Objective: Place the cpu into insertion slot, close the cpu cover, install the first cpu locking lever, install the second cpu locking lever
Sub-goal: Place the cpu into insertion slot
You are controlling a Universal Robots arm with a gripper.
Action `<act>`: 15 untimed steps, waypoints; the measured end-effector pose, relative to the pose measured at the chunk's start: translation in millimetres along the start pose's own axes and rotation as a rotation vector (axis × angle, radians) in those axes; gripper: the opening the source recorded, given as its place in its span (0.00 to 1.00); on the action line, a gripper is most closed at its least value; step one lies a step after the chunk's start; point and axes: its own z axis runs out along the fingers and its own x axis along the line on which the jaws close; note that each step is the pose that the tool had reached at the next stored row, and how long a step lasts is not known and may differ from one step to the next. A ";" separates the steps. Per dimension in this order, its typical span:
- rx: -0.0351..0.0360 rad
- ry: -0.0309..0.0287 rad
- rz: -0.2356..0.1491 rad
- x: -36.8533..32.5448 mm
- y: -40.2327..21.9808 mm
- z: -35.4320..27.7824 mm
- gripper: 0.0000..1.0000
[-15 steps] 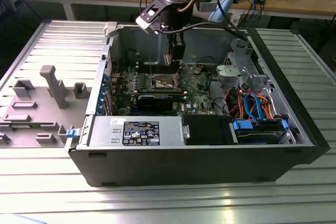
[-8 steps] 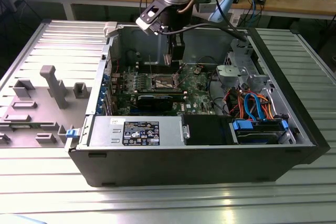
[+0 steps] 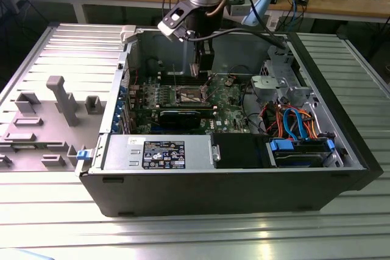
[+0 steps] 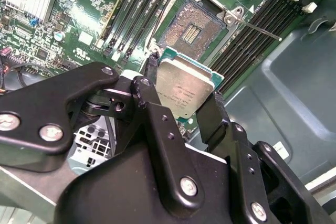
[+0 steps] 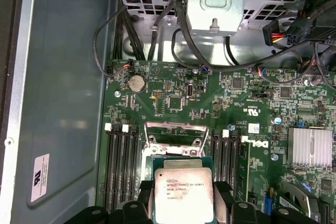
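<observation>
My gripper [image 3: 201, 68] hangs inside the open computer case, shut on the cpu [image 4: 184, 90]. The cpu is a small square chip with a silvery top and a green rim, pinched at two opposite edges between the black fingers [image 4: 210, 114]. In the first wrist view the cpu [image 5: 182, 192] sits between the fingertips, just in front of the raised cpu cover [image 5: 176, 131]. The insertion slot [image 4: 189, 27] lies open on the green motherboard a short way beyond the chip, its brownish contact field bare. A thin metal locking lever [image 4: 260, 29] sticks out beside the slot.
Long black memory slots [image 4: 142, 1] flank the socket on both sides. A finned heatsink [image 5: 310, 148], a drive cage [image 5: 215, 1] and cable bundles [image 3: 292, 120] stand nearby. The power supply box [image 3: 161, 150] and graphics card [image 3: 183, 117] lie at the case's near side.
</observation>
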 end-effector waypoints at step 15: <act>0.0000 0.0000 0.000 0.0 -0.1 3.0 0.55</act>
